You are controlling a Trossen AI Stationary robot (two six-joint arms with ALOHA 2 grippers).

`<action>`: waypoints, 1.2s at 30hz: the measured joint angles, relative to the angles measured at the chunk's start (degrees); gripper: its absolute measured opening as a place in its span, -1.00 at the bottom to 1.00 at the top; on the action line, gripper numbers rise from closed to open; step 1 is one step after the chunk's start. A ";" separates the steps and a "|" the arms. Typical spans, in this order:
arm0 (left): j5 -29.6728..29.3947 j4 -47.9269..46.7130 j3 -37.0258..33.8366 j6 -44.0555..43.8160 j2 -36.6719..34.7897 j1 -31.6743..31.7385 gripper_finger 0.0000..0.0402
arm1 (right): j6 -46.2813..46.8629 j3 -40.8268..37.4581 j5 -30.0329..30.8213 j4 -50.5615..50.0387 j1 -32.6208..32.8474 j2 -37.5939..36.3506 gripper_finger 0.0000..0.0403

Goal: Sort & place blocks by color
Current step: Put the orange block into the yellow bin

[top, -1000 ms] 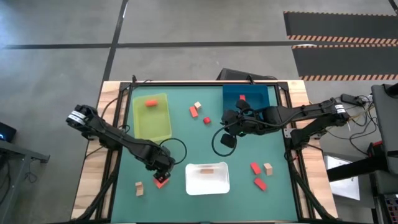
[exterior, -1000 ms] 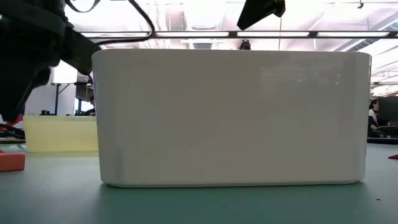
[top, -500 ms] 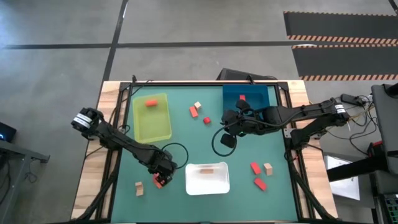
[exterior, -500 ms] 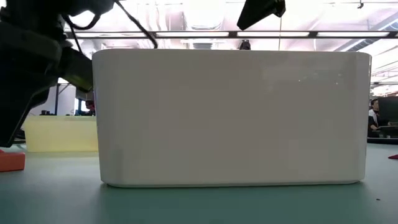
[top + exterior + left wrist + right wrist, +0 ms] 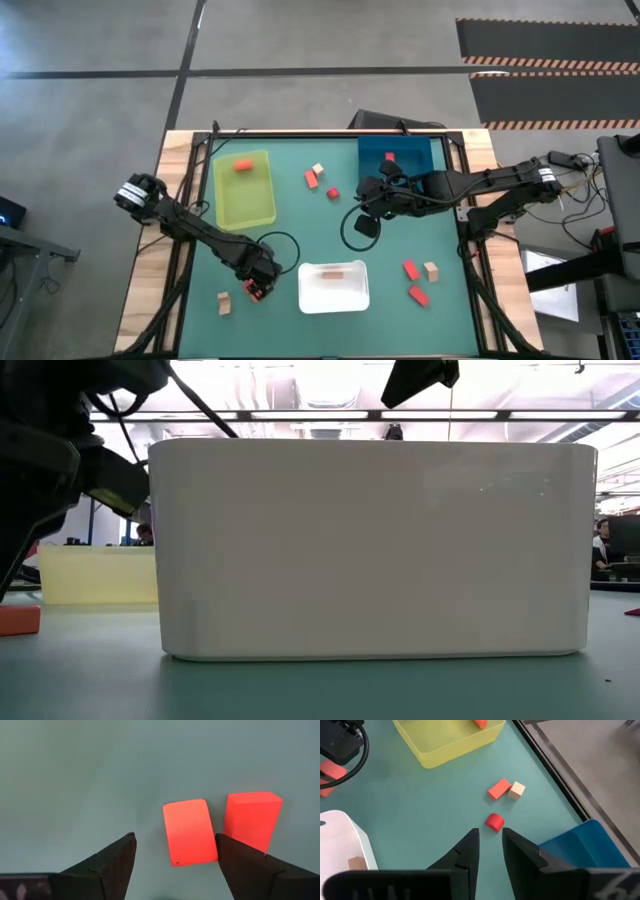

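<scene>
Currently the left gripper (image 5: pixel 258 289) sits low near the table's front edge, just left of the white tray (image 5: pixel 333 299), fingers spread wide. Its wrist view shows 2 orange-red blocks (image 5: pixel 190 832) lying side by side on the green mat, the nearer one between the fingers (image 5: pixel 107 865) but not touched; likely a straddle before closing on it.

The right gripper (image 5: pixel 383 203) hovers mid-table beside the blue tray (image 5: pixel 425 150), fingers narrowly apart, nothing between them. It appears aimed at a deep red block (image 5: pixel 495 822) on the mat just ahead.

Other blocks: 1 orange-red in the yellow-green tray (image 5: pixel 222 195); 1 red in the blue tray; 1 tan in the white tray; an orange-red and tan pair (image 5: pixel 506 789) beyond the red one; 3 more at front right (image 5: pixel 419 282); 1 tan at front left (image 5: pixel 225 302).

Obstacles: the second orange-red block touches or nearly touches the target, crowding one finger. A black cable loops near the left wrist.
</scene>
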 joint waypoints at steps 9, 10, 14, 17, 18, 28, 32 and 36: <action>0.17 2.10 -1.29 -0.04 -0.02 -0.02 -0.03 | 0.00 0.00 -0.01 0.00 0.00 0.00 -0.67; 0.27 2.76 -1.72 -0.08 -0.02 -0.02 -0.08 | 0.00 0.00 0.00 -0.01 0.01 0.00 -0.67; 0.59 4.01 -3.13 -1.53 -0.03 -0.02 -0.32 | 0.32 0.00 -0.01 -0.02 0.04 0.00 -0.66; 0.59 3.90 -3.19 -1.52 -0.65 -0.02 -0.42 | 2.09 -0.02 -0.03 -0.08 0.04 -0.19 -0.64; 0.54 3.68 -3.08 -1.51 -1.05 -0.02 -0.42 | 2.71 -0.02 -0.03 -0.07 0.07 -0.34 -0.64; -12.01 2.53 -0.46 -1.38 -15.03 0.05 -0.42 | 2.99 -0.02 -0.51 1.09 1.19 -3.47 -0.68; -21.12 2.72 0.72 1.29 -22.91 0.06 -0.42 | 1.46 -0.02 -3.43 6.14 1.18 -4.93 -0.71; -28.33 3.75 2.09 5.92 -29.96 0.13 -0.42 | -1.23 -0.02 -6.69 11.81 1.20 -5.03 -0.70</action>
